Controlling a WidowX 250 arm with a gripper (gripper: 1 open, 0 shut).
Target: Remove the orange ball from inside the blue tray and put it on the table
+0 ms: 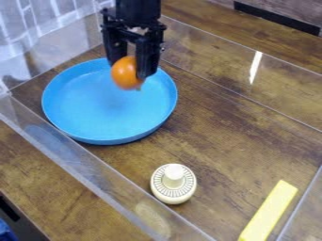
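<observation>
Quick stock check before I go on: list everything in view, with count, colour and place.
orange ball: one, orange, held between the gripper's fingers above the far part of the tray
blue tray: one, bright blue, left of centre on the table
ribbed round knob: one, cream, near edge, right of the tray
flat bar: one, yellow, bottom right corner
table: one, dark brown wood, clear walls along its edges
gripper: one, black, pointing down, shut on the ball
</observation>
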